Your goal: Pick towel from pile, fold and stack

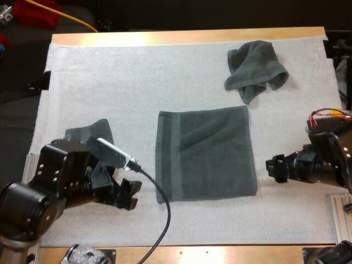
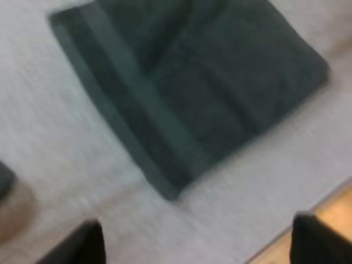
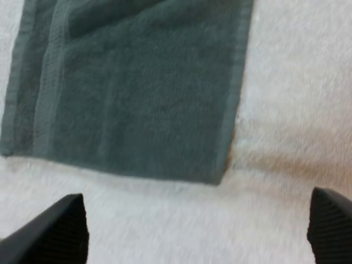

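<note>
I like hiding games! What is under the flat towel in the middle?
The flat towel lies on the white mat, which shows all round its edges. Nothing pokes out, but the spot right beneath is covered.

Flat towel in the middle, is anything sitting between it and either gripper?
Nothing visible. Only bare white mat separates the flat towel from the left gripper and the right gripper, both with jaws open. The crumpled towel lies farther back.
</note>
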Available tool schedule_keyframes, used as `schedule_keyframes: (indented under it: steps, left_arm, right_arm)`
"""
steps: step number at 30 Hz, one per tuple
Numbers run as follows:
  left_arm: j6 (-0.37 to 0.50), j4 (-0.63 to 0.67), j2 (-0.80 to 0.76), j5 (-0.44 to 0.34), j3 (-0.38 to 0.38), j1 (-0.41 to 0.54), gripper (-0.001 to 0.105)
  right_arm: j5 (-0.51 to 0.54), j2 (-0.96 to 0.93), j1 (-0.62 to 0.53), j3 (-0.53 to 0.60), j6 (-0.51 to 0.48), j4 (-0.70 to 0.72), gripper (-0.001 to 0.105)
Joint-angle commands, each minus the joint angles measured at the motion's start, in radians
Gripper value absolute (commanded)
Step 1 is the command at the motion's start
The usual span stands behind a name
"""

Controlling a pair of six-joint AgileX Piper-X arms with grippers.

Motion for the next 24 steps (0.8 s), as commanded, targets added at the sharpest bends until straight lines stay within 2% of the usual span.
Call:
schedule_keyframes:
  steps: [1, 6, 8, 13, 19, 24]
  left_arm:
    - [-0.016, 0.015, -0.014, 0.038, -0.004, -0.005, 0.065]
    - [-0.056, 0.03, -0.056, 0.16, -0.004, -0.005, 0.065]
    - [-0.057, 0.036, -0.064, 0.167, -0.004, -0.005, 0.065]
    - [-0.057, 0.039, -0.069, 0.188, -0.004, -0.005, 0.065]
    - [-0.057, 0.04, -0.069, 0.232, 0.008, -0.005, 0.065]
    - [-0.057, 0.042, -0.069, 0.242, 0.032, -0.005, 0.065]
  right_arm:
    - [-0.021, -0.015, -0.001, 0.0, 0.006, 0.024, 0.078]
    - [-0.05, -0.052, -0.001, 0.003, 0.036, 0.063, 0.078]
    - [-0.066, -0.062, -0.001, 0.02, 0.038, 0.063, 0.078]
    - [-0.1, -0.089, -0.001, 0.143, 0.043, 0.041, 0.078]
    - [-0.117, -0.09, -0.001, 0.298, 0.056, -0.113, 0.078]
    - [-0.173, -0.09, -0.001, 0.427, 0.099, -0.271, 0.078]
